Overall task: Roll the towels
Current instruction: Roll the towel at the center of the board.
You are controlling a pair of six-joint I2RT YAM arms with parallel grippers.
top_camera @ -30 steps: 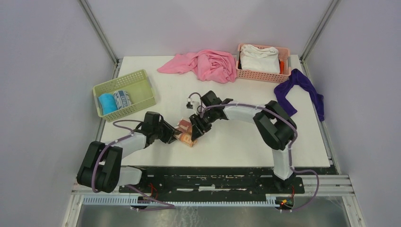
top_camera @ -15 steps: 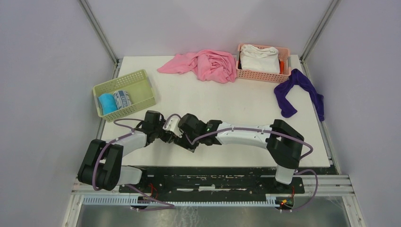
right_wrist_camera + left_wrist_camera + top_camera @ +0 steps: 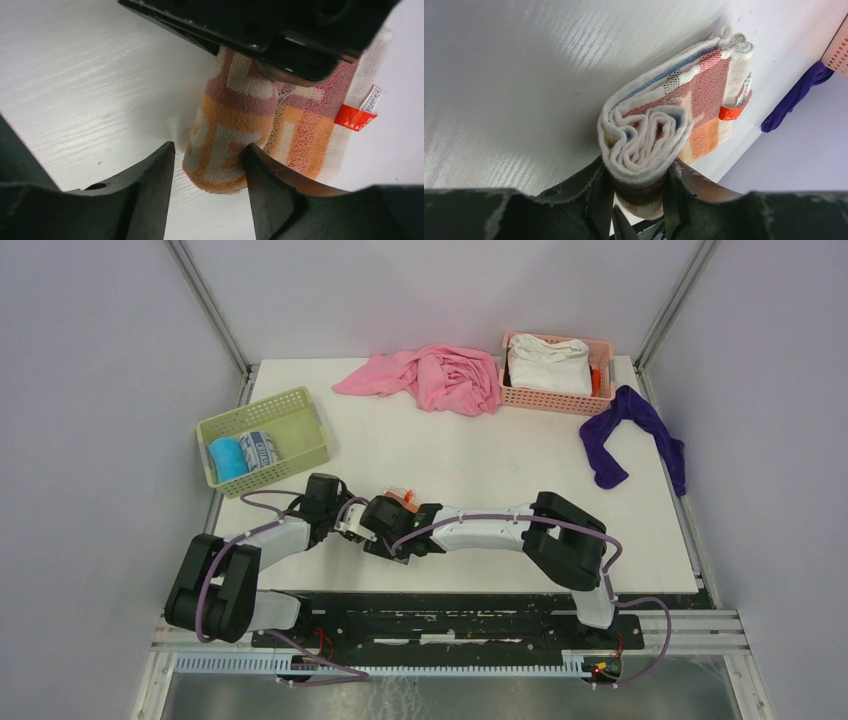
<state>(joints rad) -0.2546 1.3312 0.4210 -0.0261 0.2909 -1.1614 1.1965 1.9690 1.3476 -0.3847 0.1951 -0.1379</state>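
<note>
The cream towel with orange and dusty-red lettering [image 3: 659, 130] lies partly rolled near the table's front edge, its red tag [image 3: 730, 112] on the loose flat end. My left gripper [image 3: 639, 185] is shut on one end of the roll. From the other side my right gripper [image 3: 210, 165] is open and straddles the roll's far end [image 3: 227, 135]. One of its fingers touches the cloth and the other stands apart. In the top view both grippers meet over the towel [image 3: 402, 498], hiding most of it. A blue rolled towel [image 3: 226, 458] and a white printed one [image 3: 260, 450] sit in the green basket [image 3: 290, 415].
A large pink cloth [image 3: 440, 378] lies at the back centre. A pink basket [image 3: 556, 400] with a white cloth [image 3: 548, 362] stands at the back right. A purple cloth [image 3: 630, 430] drapes along the right edge.
My right arm has swung left and down onto the towel, its jaws now around the roll's end. The left gripper has kept its hold on the roll.
</note>
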